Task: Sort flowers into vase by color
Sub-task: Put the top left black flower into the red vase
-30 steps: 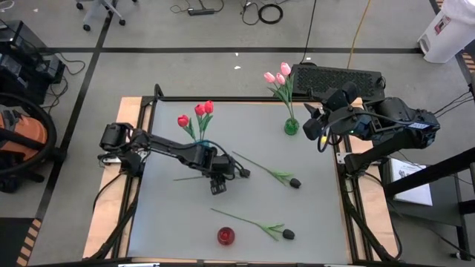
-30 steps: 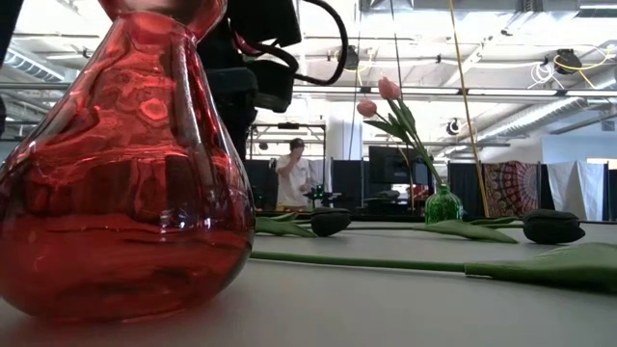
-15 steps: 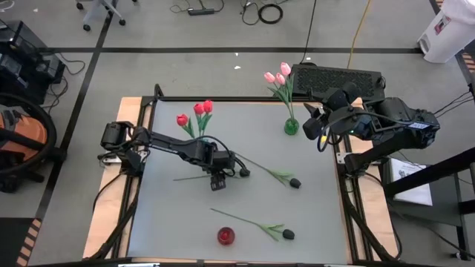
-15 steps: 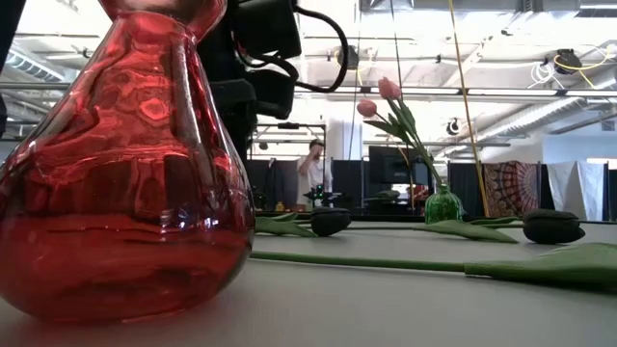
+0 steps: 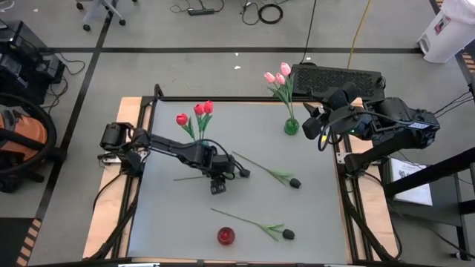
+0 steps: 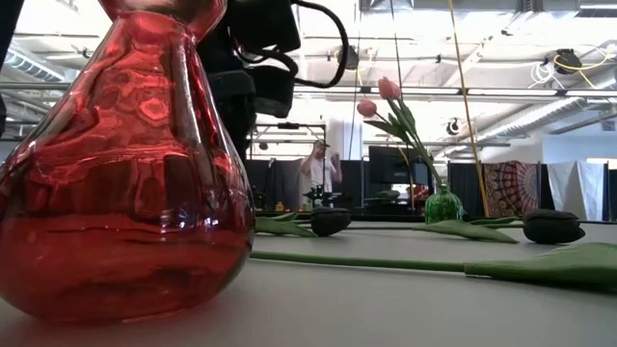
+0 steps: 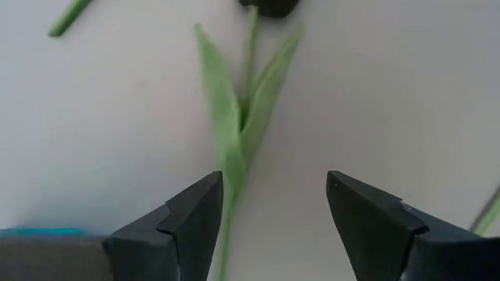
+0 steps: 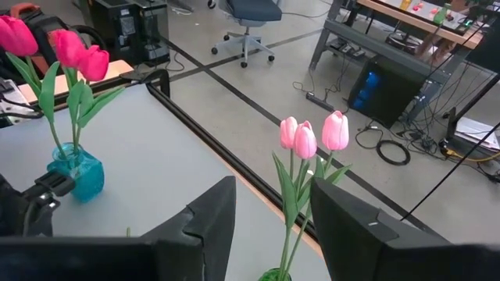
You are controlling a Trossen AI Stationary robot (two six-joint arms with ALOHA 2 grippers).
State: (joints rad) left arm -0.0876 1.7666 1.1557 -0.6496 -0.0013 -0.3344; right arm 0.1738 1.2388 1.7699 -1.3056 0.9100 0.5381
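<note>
My left pincer hangs low over the middle of the bench, its fingers apart with nothing between them. In my left wrist view a black tulip lies flat on the bench just ahead of the fingers, stem running in beside one of them, bud farthest from me. Behind this pincer, toward the bench's far edge, three red tulips stand upright in a blue vase. Nearer the front edge than the pincer sits a red vase, and a second black tulip lies just beside it. A third black tulip lies to the pincer's right.

My right pincer is held above the bench's far right corner, its fingers apart and holding nothing. Just to its left three pink tulips stand in a green vase. Beyond the bench, in the low view, a person stands in the room.
</note>
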